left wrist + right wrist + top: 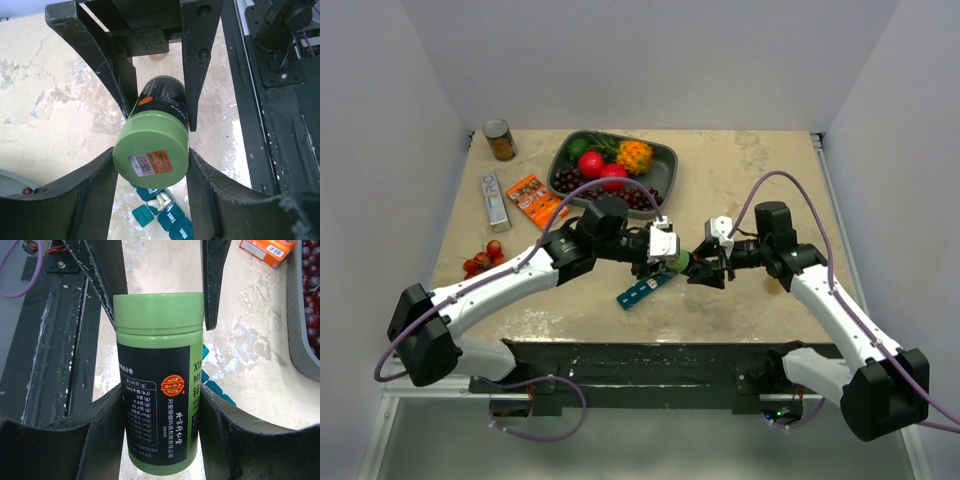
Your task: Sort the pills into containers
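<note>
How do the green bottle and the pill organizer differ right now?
The green bottle is held in the air, left gripper on its cap, right gripper on its body; the pill organizer lies flat on the table. The bottle is capped; the organizer shows white pills in one compartment. Both are front-centre of the table.

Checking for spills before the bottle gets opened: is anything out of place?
No spill shows; the white pills sit in an open compartment of the organizer. A cluster of red fruit lies on the table, outside the tray.
</note>
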`<state>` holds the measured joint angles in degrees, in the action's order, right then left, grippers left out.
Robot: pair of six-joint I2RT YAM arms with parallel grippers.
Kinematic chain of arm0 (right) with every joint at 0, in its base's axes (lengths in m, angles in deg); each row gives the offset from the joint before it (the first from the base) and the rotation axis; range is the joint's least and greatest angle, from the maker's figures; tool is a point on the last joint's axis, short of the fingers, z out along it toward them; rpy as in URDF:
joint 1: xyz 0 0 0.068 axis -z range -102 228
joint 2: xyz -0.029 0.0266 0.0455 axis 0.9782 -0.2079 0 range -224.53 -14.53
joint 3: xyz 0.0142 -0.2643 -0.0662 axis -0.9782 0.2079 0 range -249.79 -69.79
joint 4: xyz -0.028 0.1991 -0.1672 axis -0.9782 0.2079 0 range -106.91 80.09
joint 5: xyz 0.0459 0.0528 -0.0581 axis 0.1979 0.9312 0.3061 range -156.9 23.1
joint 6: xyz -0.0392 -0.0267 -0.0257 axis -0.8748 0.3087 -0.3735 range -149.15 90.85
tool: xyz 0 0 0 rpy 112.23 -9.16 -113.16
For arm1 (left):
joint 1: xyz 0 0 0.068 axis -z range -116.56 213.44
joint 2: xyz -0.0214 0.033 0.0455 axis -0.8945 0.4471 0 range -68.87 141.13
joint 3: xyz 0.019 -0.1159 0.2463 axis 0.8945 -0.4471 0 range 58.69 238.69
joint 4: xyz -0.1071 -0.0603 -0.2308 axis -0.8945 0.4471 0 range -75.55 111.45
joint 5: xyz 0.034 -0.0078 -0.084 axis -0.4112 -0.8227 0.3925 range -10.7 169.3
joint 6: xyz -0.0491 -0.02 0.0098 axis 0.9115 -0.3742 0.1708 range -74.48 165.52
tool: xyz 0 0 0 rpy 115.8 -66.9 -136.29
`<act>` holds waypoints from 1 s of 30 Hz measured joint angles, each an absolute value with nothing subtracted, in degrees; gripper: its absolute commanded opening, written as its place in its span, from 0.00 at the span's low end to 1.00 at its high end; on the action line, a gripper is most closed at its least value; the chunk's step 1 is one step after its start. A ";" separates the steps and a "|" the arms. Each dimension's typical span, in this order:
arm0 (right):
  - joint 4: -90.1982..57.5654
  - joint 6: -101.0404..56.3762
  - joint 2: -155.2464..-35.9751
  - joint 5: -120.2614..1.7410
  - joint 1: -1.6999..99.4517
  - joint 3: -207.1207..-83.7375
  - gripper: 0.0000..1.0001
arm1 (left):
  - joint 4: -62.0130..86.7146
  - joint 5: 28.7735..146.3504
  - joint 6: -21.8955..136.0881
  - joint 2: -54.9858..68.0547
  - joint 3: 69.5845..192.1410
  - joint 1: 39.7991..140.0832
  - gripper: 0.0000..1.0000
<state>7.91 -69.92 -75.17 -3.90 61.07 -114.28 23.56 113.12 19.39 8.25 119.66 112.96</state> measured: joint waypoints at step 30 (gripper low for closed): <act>8.02 -69.66 -75.11 -1.63 63.15 -114.28 0.99 | 44.58 77.13 51.69 -12.84 110.27 103.28 0.00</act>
<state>8.02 -69.66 -75.11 -1.63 63.15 -114.28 44.58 77.13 51.69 -12.84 110.27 103.28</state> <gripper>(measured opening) 0.986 0.569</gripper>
